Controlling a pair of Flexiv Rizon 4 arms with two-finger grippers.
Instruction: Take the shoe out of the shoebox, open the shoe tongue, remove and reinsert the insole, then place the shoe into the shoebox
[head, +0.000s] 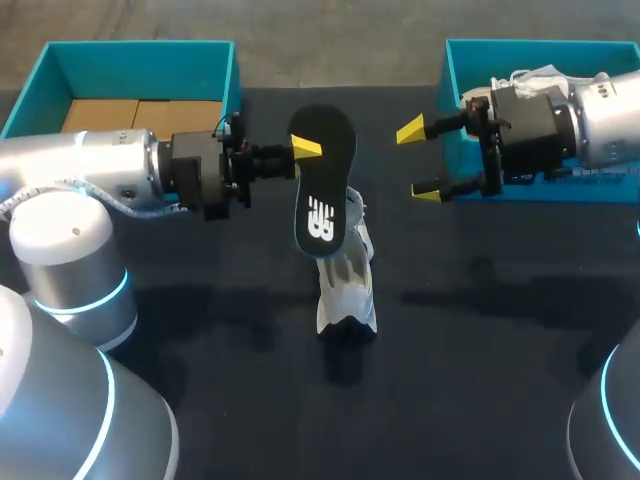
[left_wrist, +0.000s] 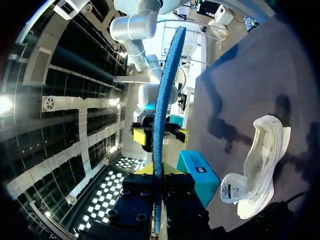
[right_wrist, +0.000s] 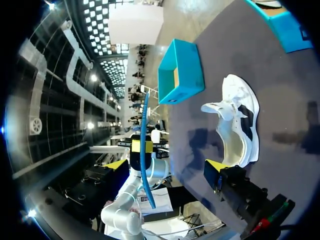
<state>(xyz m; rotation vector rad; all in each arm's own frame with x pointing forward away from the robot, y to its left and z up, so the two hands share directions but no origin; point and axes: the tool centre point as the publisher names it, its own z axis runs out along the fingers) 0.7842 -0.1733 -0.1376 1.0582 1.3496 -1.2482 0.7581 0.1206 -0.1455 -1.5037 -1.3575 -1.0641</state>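
The shoe (head: 348, 280) lay on the table (head: 480, 380) near its middle, between my two arms. The insole (head: 322, 190) hung above and just behind it, clear of it, pinched at its edge in my left gripper (head: 300, 150) on the insole's left. My right gripper (head: 420, 162) was to the insole's right, apart from it, fingers spread. The left shoebox (head: 140, 47) sat at the table's far left corner. The right shoebox (head: 455, 75) sat at the far right, behind my right gripper.

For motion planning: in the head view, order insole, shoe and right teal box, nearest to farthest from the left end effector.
1. insole: gripped in the left end effector itself.
2. shoe: on the table, at the middle.
3. right teal box: at the far right corner.
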